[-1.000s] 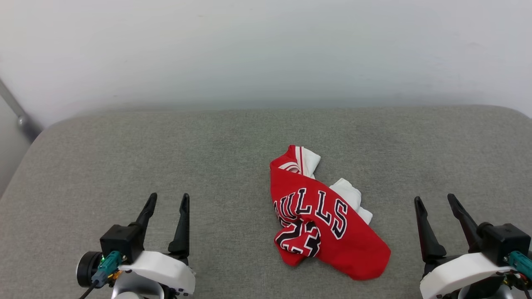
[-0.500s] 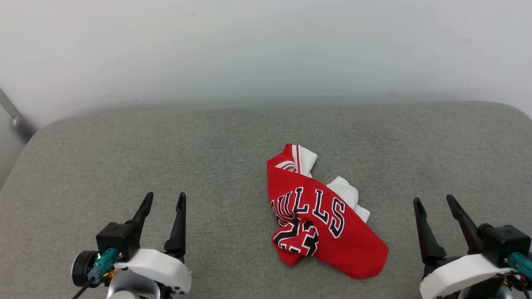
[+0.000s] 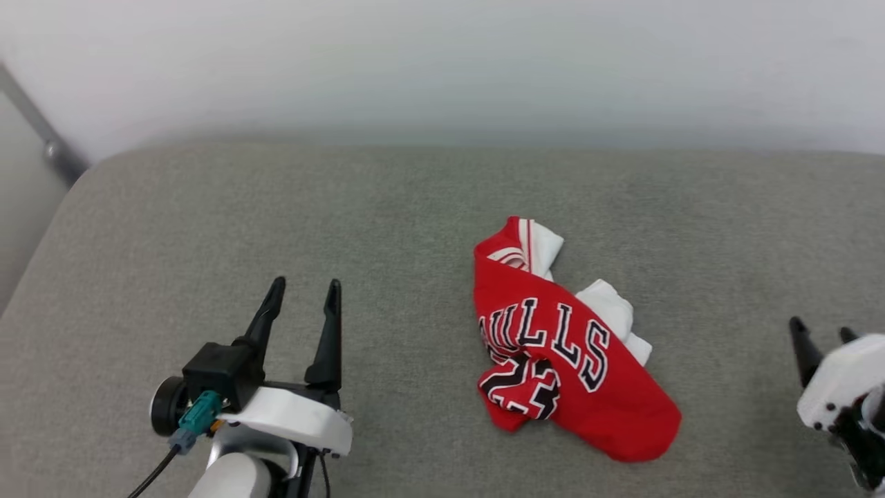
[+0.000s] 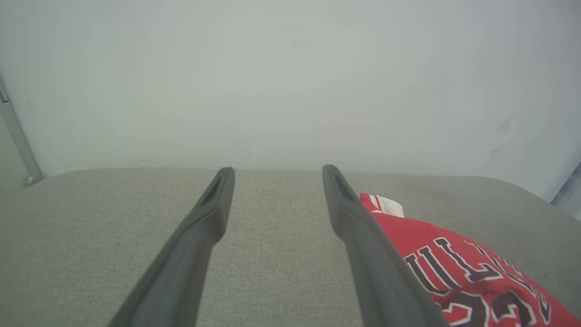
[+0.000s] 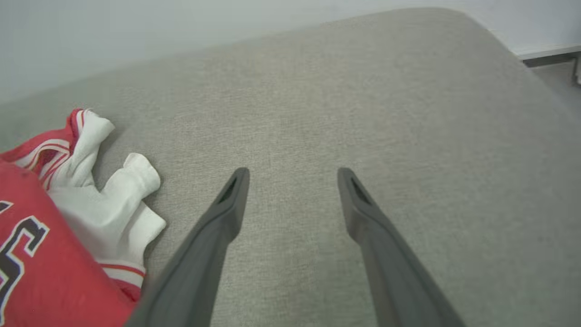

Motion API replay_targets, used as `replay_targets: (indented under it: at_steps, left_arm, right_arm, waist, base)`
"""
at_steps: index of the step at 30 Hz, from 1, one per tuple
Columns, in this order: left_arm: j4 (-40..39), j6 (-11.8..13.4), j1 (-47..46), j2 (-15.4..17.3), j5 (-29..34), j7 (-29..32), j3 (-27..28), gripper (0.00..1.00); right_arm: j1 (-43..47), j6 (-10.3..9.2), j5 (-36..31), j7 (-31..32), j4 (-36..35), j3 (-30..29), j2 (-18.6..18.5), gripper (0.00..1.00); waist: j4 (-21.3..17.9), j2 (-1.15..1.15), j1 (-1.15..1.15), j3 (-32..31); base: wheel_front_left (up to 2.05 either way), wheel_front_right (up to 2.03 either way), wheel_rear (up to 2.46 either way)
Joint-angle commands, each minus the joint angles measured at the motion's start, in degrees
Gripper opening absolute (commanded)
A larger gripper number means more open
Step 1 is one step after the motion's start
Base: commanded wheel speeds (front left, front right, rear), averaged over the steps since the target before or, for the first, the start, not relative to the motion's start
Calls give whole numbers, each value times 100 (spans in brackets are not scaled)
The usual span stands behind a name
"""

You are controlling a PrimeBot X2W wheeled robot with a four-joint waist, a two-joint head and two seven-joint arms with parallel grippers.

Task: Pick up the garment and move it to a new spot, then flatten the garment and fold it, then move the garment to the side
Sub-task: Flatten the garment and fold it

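Observation:
The garment [image 3: 560, 346] lies crumpled on the grey cushion, red with black "ULLS" lettering and number print face up, white sleeves bunched at its far right side. My left gripper [image 3: 305, 289] hovers open to its left, nothing between the fingers; in the left wrist view [image 4: 278, 171] the garment [image 4: 458, 268] lies just right of the right finger. My right gripper [image 3: 823, 330] stands at the right edge, open and empty; in the right wrist view [image 5: 292, 172] the garment [image 5: 68, 227] lies to the left of its fingers.
The grey fabric cushion [image 3: 207, 228] spans the whole width, its rounded far edge against a pale wall [image 3: 442, 62]. A grey metal pole [image 3: 41, 124] slants at the far left corner. The cushion's right corner [image 5: 476, 27] drops off to the floor.
The head camera has shifted, so the whole scene sits differently. My left gripper has barely moved; my right gripper has pulled toward the right edge, showing less. The garment lies unmoved.

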Motion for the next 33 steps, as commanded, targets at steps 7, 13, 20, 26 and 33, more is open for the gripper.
replay_targets:
  at_steps: [7,13,20,26,33]
  left_arm:
    - [67,-142,-304,-169,151,-129,-84,100]
    - [151,-235,-483,-300,198,-166,-103,100]
    - [273,-341,-607,-475,274,-192,-91,100]
    - [318,-411,-584,-575,352,-198,32,100]
    - [414,-484,-446,-597,440,-193,163,100]
  right_arm:
    - [-872,-2,493,1730,683,937,-304,100]
    - [-1423,-3,939,2439,1007,1736,-493,100]
    - [-1664,-3,1237,2733,1896,2382,-571,100]
    - [-1606,-2,1472,2855,2307,2769,-551,0]
    - [-2125,-4,1614,2044,1829,2903,-1016,0]
  waist:
    - [484,0,0,471]
    - [649,0,0,689]
    - [794,0,0,866]
    - [831,0,0,877]
    - [729,0,0,610]
  base:
    - [0,0,0]
    - [0,0,0]
    - [0,0,0]
    - [0,0,0]
    - [0,0,0]
